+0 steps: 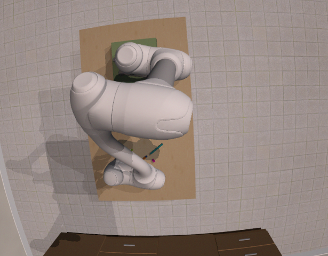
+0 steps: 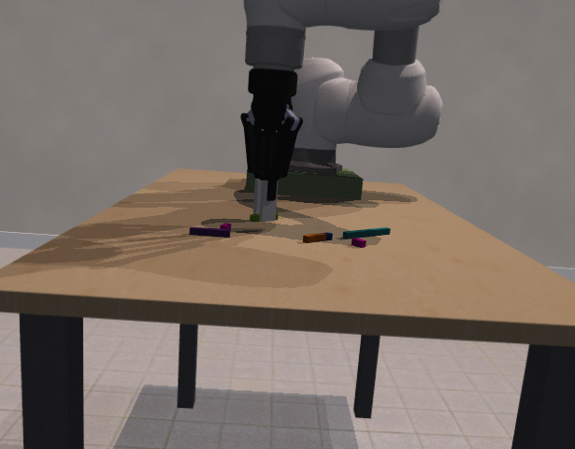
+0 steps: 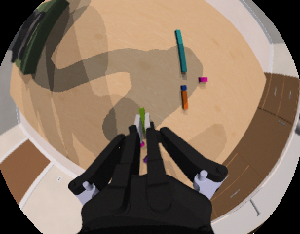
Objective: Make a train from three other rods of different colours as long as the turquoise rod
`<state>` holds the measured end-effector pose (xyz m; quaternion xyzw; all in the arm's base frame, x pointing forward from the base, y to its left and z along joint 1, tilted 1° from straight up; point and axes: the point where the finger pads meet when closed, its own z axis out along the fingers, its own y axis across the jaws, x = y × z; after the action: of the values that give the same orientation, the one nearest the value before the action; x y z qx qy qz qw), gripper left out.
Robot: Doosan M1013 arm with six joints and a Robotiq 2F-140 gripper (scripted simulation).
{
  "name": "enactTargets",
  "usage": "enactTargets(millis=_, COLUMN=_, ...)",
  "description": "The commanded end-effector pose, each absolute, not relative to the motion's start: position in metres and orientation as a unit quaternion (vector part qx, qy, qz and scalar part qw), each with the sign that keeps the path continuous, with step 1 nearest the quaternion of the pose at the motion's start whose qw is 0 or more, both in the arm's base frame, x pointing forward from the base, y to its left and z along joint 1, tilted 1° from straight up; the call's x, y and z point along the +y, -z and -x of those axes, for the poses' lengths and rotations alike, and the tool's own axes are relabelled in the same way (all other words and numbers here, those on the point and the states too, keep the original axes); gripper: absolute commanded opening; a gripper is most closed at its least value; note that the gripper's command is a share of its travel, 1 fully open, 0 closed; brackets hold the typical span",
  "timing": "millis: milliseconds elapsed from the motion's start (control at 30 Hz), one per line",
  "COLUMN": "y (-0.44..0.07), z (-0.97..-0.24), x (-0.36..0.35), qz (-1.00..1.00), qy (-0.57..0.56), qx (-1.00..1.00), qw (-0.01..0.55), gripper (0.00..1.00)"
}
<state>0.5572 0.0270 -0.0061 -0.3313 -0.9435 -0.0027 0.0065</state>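
Lime rod (image 2: 253, 217) pinched in the nearly closed claw (image 2: 265, 212) — purple rod (image 2: 208, 232) just left; orange rod (image 2: 314, 238) farther right.

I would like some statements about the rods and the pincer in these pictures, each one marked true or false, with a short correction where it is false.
1. The pincer is closed on the lime rod, down at the table. True.
2. The blue rod lies at one end of the orange rod. True.
3. The turquoise rod is held in the air. False: it lies flat on the table, to the right of the pincer in the exterior view.
4. Only one magenta rod is in view. False: there are two, one by the purple rod and one near the turquoise rod.
5. The purple rod touches the orange rod. False: they lie well apart, on opposite sides of the pincer in the exterior view.
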Motion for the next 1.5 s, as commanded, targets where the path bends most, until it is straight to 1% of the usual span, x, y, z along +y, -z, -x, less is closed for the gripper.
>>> enactTargets(millis=0, y=-0.017, z=-0.557, x=0.027, qz=0.331, qy=0.003, qx=-0.943, qw=0.007, gripper=0.03)
enactTargets(millis=200, y=-0.061, z=-0.558, x=0.026, qz=0.331, qy=0.003, qx=-0.943, qw=0.007, gripper=0.03)
enactTargets(millis=400, y=-0.076, z=-0.558, x=0.026, qz=0.331, qy=0.003, qx=-0.943, qw=0.007, gripper=0.03)
enactTargets(millis=833, y=-0.078, z=-0.564, x=0.03, qz=0.331, qy=0.003, qx=-0.944, qw=0.007, gripper=0.03)
enactTargets(millis=933, y=-0.079, z=-0.6, x=0.057, qz=0.331, qy=0.003, qx=-0.944, qw=0.007, gripper=0.03)
enactTargets(millis=1100, y=-0.078, z=-0.633, x=0.086, qz=0.33, qy=0.003, qx=-0.944, qw=0.007, gripper=0.03)
enactTargets(millis=1467, y=-0.078, z=-0.634, x=0.087, qz=0.33, qy=0.003, qx=-0.944, qw=0.007, gripper=0.03)
